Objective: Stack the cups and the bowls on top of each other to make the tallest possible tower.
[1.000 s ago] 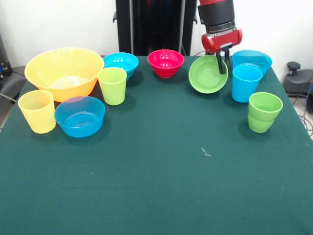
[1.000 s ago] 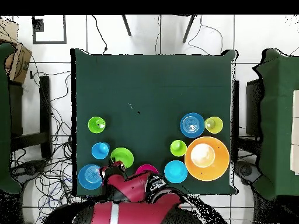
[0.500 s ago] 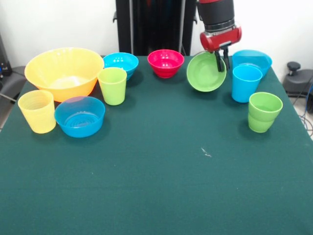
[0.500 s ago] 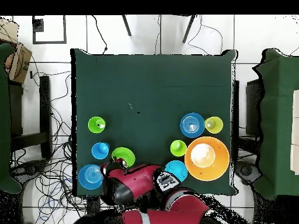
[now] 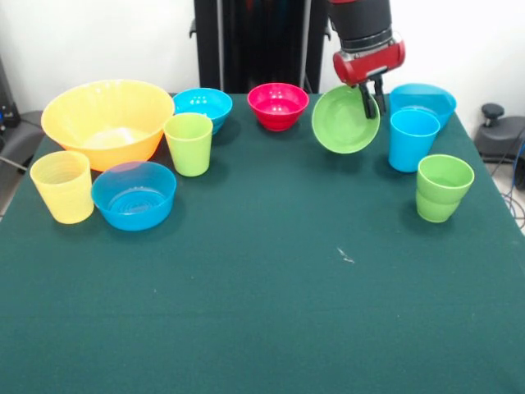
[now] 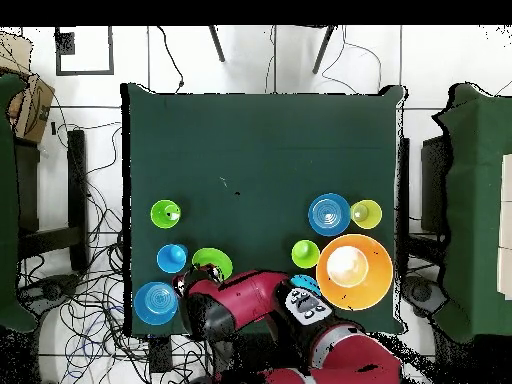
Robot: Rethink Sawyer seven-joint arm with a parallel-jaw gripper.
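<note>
My gripper (image 5: 371, 103) is shut on the rim of the small green bowl (image 5: 343, 121), which hangs tilted above the table with its opening facing the front camera. From overhead the green bowl (image 6: 212, 263) shows beside the gripper (image 6: 195, 279). To its right in the front view stand the sky blue cup (image 5: 413, 139), the wide shallow blue bowl (image 5: 422, 98) and the green stepped cup (image 5: 444, 187). The red bowl (image 5: 278, 105) sits to its left. No tower stands anywhere.
On the left of the front view are the large yellow-orange bowl (image 5: 107, 120), a small blue bowl (image 5: 203, 107), the yellow-green cup (image 5: 189, 144), the pale yellow cup (image 5: 62, 186) and another blue bowl (image 5: 134, 194). My arm (image 6: 262, 305) covers the red bowl from overhead.
The gripper has lifted the green bowl a little and carried it slightly left in the front view. From overhead the arm has swung across over the red bowl.
</note>
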